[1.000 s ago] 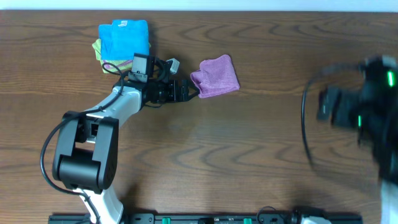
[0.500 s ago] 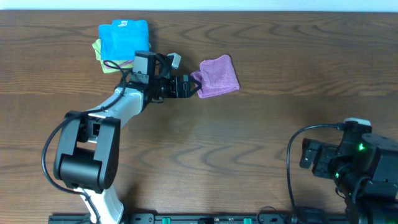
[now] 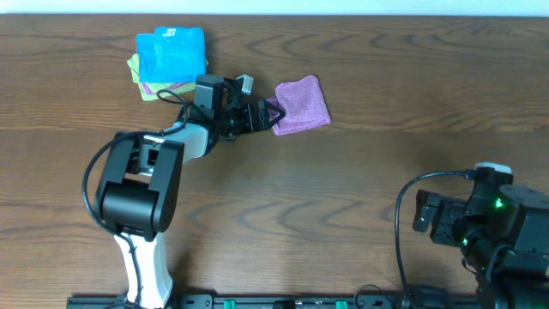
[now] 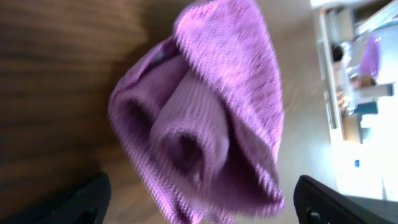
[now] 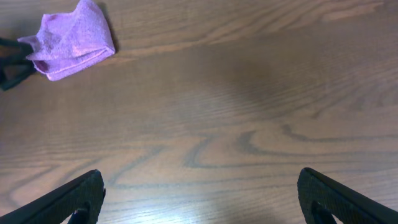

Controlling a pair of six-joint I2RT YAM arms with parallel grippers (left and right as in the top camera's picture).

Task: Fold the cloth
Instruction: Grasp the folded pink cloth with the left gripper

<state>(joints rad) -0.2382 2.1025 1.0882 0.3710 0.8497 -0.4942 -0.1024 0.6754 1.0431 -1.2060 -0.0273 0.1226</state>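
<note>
- Far left, rear: bright blue square cloth (image 3: pixel 170 51) lying atop yellow-green cloth (image 3: pixel 135 67); both on brown wood-grain table (image 3: pixel 343 189).
- Just right of stack: left gripper (image 3: pixel 271 115), jaws spread wide, nothing clamped.
- Rear centre: purple-lilac microfibre cloth (image 3: pixel 302 105), bunched in loose rolled folds, resting on table, its left end at left gripper's tips.
- Far right, front: right gripper (image 5: pixel 202 205), jaws wide apart, empty, over wood, well apart from purple-lilac microfibre cloth.
</note>
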